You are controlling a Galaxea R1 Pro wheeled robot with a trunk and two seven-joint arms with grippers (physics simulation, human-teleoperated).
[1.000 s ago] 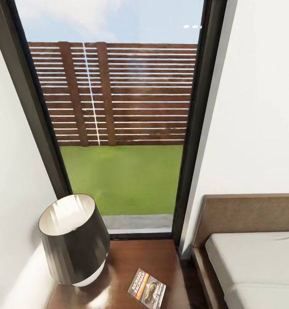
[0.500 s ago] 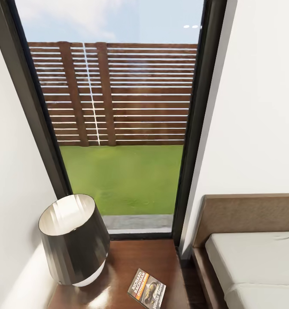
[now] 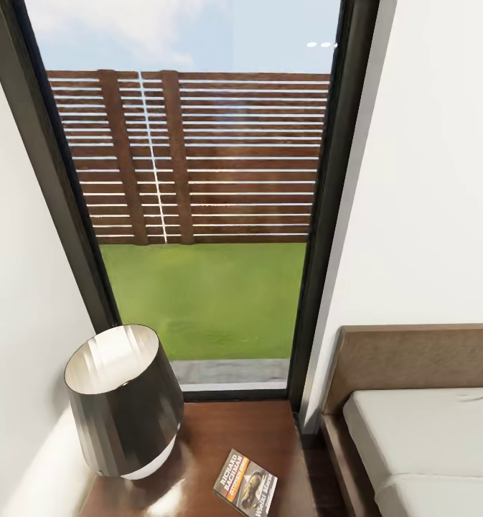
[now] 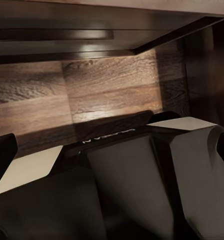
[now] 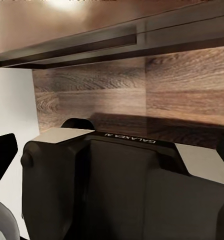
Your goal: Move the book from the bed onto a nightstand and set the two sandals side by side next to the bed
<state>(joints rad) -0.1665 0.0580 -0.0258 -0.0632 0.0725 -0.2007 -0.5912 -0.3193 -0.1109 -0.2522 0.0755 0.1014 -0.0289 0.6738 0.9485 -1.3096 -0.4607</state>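
Dark-brown glossy wood marks the nightstand [image 3: 227, 438] low in the head view, tucked into the corner between the white wall and the tall dark-framed window [image 3: 198, 201]. On that nightstand's top lies the book [image 3: 245, 482], flat, cover up, with white "Richard Bachman" lettering, an orange band and a greyish picture; it sits toward the side of the nightstand nearer the bed. Also on the nightstand, on the side away from the bed, stands a lamp [image 3: 123, 402] with a dark shade that is pale inside, apart from the book. Just beside the nightstand, the bed [image 3: 428, 438] shows its light-grey mattress, brown frame and flat headboard against the wall. Beyond the nightstand, through the window, are a brown slatted fence [image 3: 191, 158] and green grass [image 3: 205, 294].

Left wrist view: the black and pale-grey body of my own base [image 4: 127, 175] lies close before the lens, with wood-plank floor [image 4: 92, 95] beyond it and a dark wooden edge above that floor. The left tool is open, its black fingers apart at the left and right edges.

Right wrist view: my own base [image 5: 122, 185], dark with pale panels and lettering, again sits before wood-plank floor [image 5: 142, 95] under a dark wooden edge. The right tool is likewise open, its black fingers apart at the edges.
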